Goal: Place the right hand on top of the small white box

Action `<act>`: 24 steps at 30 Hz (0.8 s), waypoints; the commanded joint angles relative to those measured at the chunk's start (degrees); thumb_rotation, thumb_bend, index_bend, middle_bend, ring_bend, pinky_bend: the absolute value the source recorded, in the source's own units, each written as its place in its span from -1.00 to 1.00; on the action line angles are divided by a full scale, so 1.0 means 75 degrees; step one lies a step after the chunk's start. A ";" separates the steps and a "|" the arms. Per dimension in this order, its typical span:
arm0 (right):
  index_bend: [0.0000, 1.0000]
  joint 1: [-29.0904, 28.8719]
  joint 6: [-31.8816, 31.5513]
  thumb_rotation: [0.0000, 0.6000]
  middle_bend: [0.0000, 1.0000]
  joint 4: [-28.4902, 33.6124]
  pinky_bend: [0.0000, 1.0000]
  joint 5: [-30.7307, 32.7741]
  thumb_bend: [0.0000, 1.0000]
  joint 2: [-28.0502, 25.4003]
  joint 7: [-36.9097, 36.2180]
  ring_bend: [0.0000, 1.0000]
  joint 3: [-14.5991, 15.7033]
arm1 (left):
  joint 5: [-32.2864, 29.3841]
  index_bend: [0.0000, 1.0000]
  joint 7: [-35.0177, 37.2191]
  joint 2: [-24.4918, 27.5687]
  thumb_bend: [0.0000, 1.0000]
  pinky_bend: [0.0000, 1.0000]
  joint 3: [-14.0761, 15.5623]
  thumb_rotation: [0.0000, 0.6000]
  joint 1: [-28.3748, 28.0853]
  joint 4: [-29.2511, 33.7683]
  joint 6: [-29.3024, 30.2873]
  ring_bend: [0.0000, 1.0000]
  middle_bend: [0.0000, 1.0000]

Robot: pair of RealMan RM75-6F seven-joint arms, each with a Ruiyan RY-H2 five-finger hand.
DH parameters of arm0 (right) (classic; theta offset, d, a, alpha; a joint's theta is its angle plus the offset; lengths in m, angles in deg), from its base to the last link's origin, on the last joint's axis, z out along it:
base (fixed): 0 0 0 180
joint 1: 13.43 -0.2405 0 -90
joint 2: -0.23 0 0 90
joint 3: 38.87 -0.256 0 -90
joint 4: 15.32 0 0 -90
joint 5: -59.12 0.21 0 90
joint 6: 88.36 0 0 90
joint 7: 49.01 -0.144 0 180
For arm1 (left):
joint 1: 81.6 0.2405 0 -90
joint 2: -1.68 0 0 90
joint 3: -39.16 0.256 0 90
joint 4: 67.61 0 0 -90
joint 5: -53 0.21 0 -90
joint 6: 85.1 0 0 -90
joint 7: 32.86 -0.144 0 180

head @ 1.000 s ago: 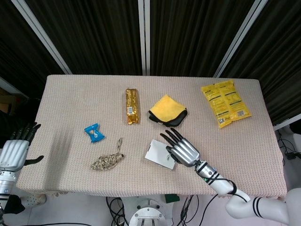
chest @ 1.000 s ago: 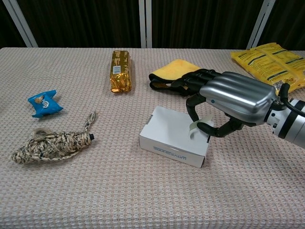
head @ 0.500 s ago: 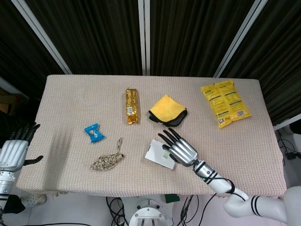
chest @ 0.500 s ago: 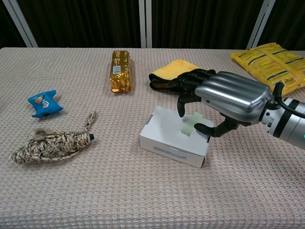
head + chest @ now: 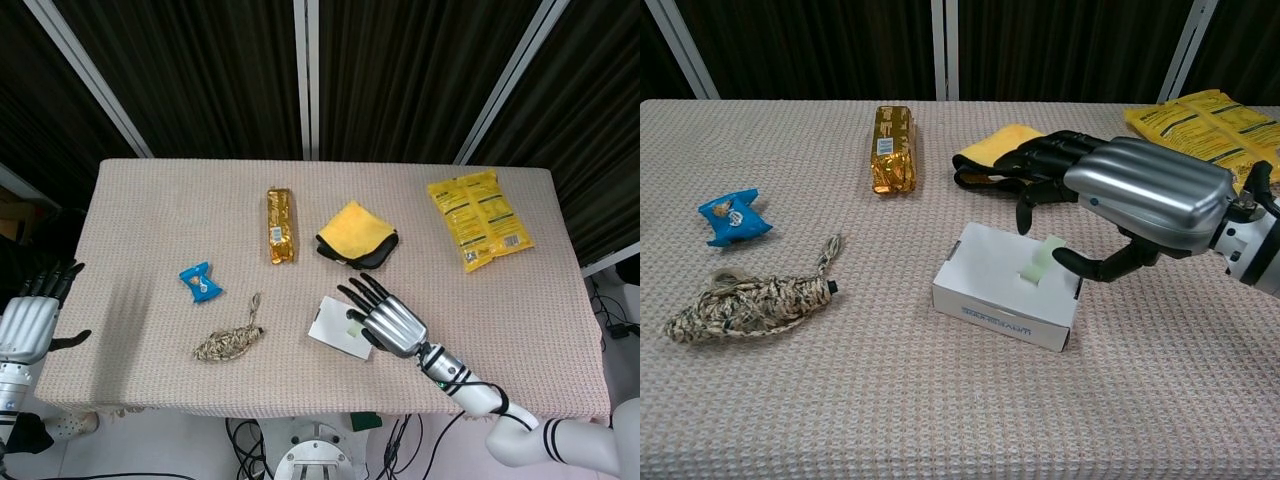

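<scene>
Beige woven tablecloth, black curtains behind; right robot hand fingers spread above small white box.

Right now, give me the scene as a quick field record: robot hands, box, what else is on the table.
right robot hand: above the right part of the small white box, fingers spread, holding nothing; contact with the box top cannot be told
left robot hand: off the table's left edge, fingers apart, holding nothing
small white box: flat on the table, front centre, pale green tab on top
other items: gold bar, yellow cloth, yellow snack bag, blue packet, rope bundle
task state: right robot hand not clearly resting on the box
</scene>
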 commanded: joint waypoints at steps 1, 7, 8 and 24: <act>-0.24 0.0029 0.0001 0.81 -0.96 0.0212 -1.00 -0.0174 0.38 -0.0307 -0.0216 -1.00 0.0225 | 0.0002 -0.83 0.0017 -0.0012 -0.96 -0.81 -0.0001 1.00 -0.0005 -0.0018 -0.0008 -1.00 -0.89; -0.28 -0.0015 0.0259 -0.38 -0.99 0.0485 -1.00 -0.0111 1.00 -0.0601 -0.0444 -1.00 0.0355 | 0.0032 -0.83 0.0017 -0.0043 -0.96 -0.81 0.0014 1.00 -0.0016 -0.0037 -0.0022 -1.00 -0.89; -0.28 -0.0026 0.0321 -0.40 -0.99 0.0487 -1.00 -0.0081 1.00 -0.0604 -0.0434 -1.00 0.0359 | 0.0033 -0.83 0.0014 -0.0045 -0.96 -0.81 0.0014 1.00 -0.0015 -0.0037 -0.0021 -1.00 -0.89; -0.28 -0.0096 0.0642 -0.48 -1.00 0.0282 -1.00 0.0076 1.00 -0.0244 -0.0320 -1.00 0.0318 | -0.0017 -0.83 0.0099 -0.0039 -0.96 -0.81 0.0004 1.00 0.0011 -0.0112 -0.0025 -1.00 -0.89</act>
